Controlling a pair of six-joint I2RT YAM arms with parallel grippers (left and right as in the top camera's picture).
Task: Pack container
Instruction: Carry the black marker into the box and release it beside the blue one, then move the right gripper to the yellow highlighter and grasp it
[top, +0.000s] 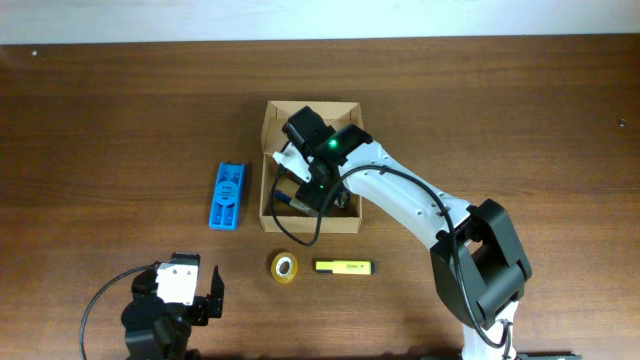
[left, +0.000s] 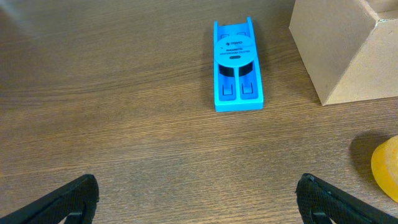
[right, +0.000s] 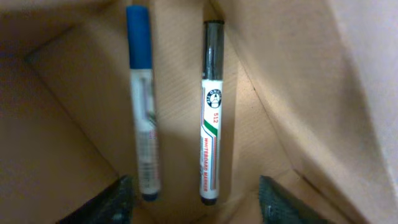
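Note:
An open cardboard box (top: 270, 125) stands mid-table. My right gripper (top: 300, 195) is inside it, open and empty (right: 199, 205). Below it on the box floor lie a blue-capped marker (right: 142, 106) and a black-capped whiteboard marker (right: 210, 112), side by side. A blue plastic holder (top: 228, 195) lies left of the box and shows in the left wrist view (left: 236, 68). A yellow tape roll (top: 284, 267) and a yellow highlighter (top: 344, 267) lie in front of the box. My left gripper (top: 185, 300) is open and empty (left: 199, 202) near the front left.
The box corner (left: 348, 56) and the edge of the tape roll (left: 387, 168) show at the right of the left wrist view. The right arm (top: 430, 210) stretches over the table from the front right. A black cable (top: 100, 300) loops by the left arm.

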